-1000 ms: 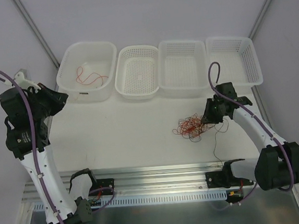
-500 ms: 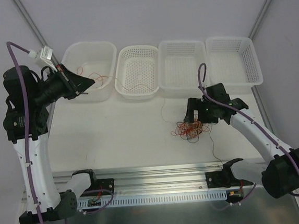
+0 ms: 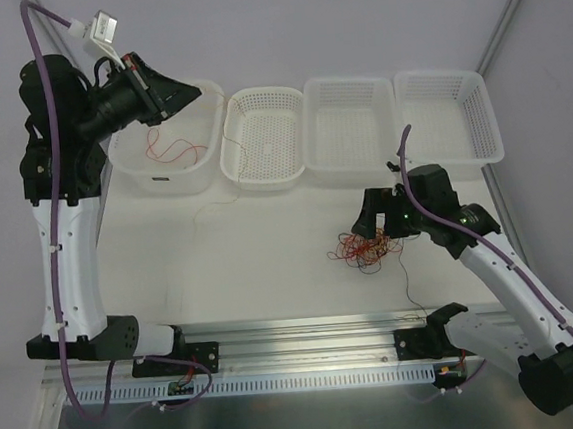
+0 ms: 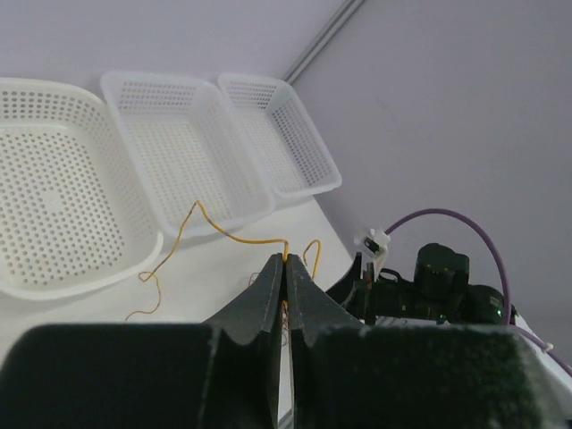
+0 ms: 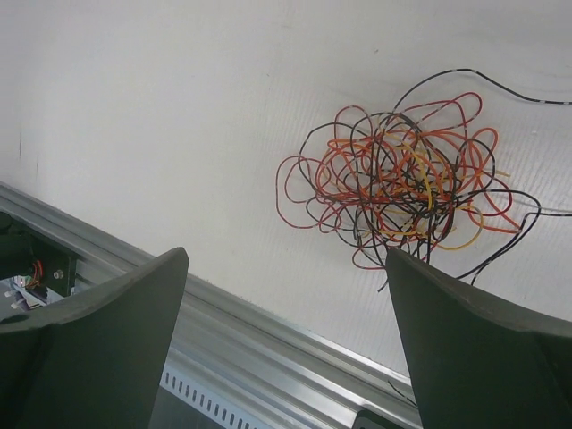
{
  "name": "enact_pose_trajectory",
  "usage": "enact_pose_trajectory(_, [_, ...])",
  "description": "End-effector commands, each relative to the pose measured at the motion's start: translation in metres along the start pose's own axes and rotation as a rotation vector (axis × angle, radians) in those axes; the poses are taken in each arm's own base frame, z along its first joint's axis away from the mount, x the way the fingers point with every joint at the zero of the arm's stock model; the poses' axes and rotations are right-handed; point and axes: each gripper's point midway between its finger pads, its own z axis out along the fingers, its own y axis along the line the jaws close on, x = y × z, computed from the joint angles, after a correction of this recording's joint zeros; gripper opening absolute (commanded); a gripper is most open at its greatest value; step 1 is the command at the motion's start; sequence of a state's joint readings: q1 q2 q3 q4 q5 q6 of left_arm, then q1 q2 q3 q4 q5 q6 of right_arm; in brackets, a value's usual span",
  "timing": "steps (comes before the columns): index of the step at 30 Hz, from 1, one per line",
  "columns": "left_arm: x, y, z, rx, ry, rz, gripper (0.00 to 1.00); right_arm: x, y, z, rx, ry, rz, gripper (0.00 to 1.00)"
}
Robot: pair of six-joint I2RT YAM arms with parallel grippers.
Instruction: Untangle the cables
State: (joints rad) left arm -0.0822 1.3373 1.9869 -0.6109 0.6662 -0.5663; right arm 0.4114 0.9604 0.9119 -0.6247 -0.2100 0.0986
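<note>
We are pinching a thin orange-yellow wire (image 4: 223, 234) between the closed jaws of our left gripper (image 4: 286, 265). That left gripper (image 3: 192, 92) is hanging raised, and in the top view it is showing over the far right corner of the solid-walled white plastic tub (image 3: 131, 153). From the fingertips the wire is arching up and then trailing down toward the white table (image 3: 269, 246), just right of the tub. Inside the tub a loose red wire (image 3: 168, 145) is lying in a squiggle.

Right of the tub, three perforated white plastic baskets (image 3: 349, 129) are standing in a row with it.

Well to the right of the tub and nearer our bases, a tangle of thin red, orange and black wires (image 3: 367, 248) is lying on the table. Our right gripper (image 3: 377, 219) is hovering just above that tangle with its jaws spread wide, holding nothing. In the right wrist view the tangle (image 5: 402, 183) is showing beyond the two dark fingers (image 5: 98, 331), apart from both. One thin black strand (image 3: 410, 284) is trailing from the tangle toward the table's near edge.
</note>
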Motion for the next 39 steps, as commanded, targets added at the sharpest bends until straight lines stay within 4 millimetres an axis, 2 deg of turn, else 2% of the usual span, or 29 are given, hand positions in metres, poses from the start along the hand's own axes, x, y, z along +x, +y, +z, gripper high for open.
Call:
enact_pose_trajectory(1, [-0.029,-0.006,0.015,0.022,-0.070,0.040,0.00,-0.001,0.005,-0.007,-0.023,-0.021,-0.038,0.97])
enact_pose_trajectory(5, [-0.048,0.008,0.031,-0.013,-0.109,0.067,0.00,0.003,0.003,-0.011,-0.015,-0.015,-0.053,0.97])
enact_pose_trajectory(6, [-0.050,0.017,0.041,-0.024,-0.106,0.063,0.00,0.003,0.002,-0.012,-0.013,-0.017,-0.057,0.97])
enact_pose_trajectory(7, [-0.057,0.015,0.042,-0.024,-0.124,0.073,0.00,0.004,0.001,-0.012,-0.009,-0.016,-0.058,0.97])
enact_pose_trajectory(8, [-0.057,0.026,0.053,-0.036,-0.114,0.063,0.00,0.005,0.001,-0.012,-0.007,-0.011,-0.058,0.97])
enact_pose_trajectory(11, [-0.068,0.029,0.063,-0.029,-0.134,0.063,0.00,0.006,0.000,-0.013,-0.005,-0.004,-0.063,0.97])
enact_pose_trajectory(16, [-0.074,0.067,0.099,-0.074,-0.146,0.039,0.00,0.010,-0.005,-0.014,0.016,-0.007,-0.069,0.97])
enact_pose_trajectory(17, [-0.070,0.080,0.110,-0.089,-0.135,0.029,0.00,0.011,-0.007,-0.013,0.023,-0.005,-0.067,0.97])
enact_pose_trajectory(19, [-0.067,0.094,0.121,-0.105,-0.126,0.018,0.00,0.013,-0.008,-0.012,0.030,0.001,-0.067,0.97])
enact_pose_trajectory(20, [-0.061,0.109,0.133,-0.120,-0.108,0.006,0.00,0.015,-0.010,-0.011,0.034,0.006,-0.070,0.97])
enact_pose_trajectory(25, [-0.038,0.157,0.163,-0.186,-0.050,-0.018,0.00,0.016,-0.013,-0.009,0.048,0.015,-0.071,0.97])
enact_pose_trajectory(28, [-0.014,0.186,0.180,-0.223,0.004,-0.044,0.00,0.017,-0.015,-0.007,0.055,0.022,-0.071,0.97])
enact_pose_trajectory(30, [0.009,0.208,0.193,-0.251,0.054,-0.053,0.00,0.017,-0.017,-0.004,0.067,0.029,-0.072,0.97])
enact_pose_trajectory(33, [0.044,0.228,0.208,-0.278,0.128,-0.062,0.00,0.018,-0.017,0.000,0.066,0.041,-0.070,0.97])
enact_pose_trajectory(39, [0.104,0.248,0.237,-0.336,0.231,-0.030,0.00,0.020,-0.022,0.004,0.087,0.046,-0.062,0.97])
